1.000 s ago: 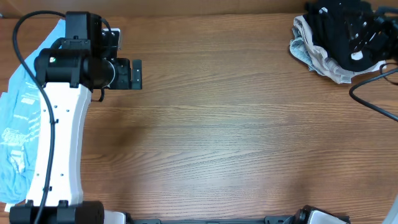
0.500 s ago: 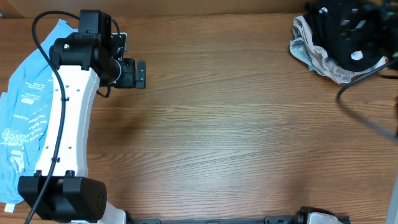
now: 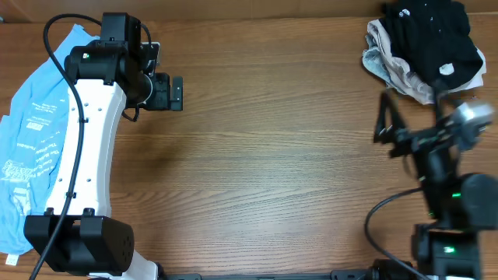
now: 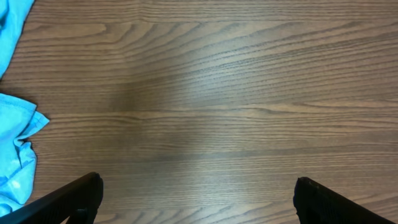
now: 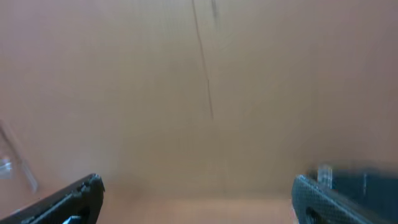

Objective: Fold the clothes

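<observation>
At the tabletop's far right corner the clothes lie heaped, unfolded. The left hand and right hand hover released and empty on either side of its bare middle, likely meant as folding room.

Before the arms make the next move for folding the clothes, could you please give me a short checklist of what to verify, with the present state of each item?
1. Left end effector open, nothing held: ok.
2. Right end effector open, nothing held: ok.
3. Black garment spread flat for folding: not ok, it is crumpled in a heap at the far right corner.
4. Bare wood in the middle of the table: ok.
5. Blue garment out of the way: ok, it lies along the left edge.
6. Right wrist view sharp: not ok, blurred.
</observation>
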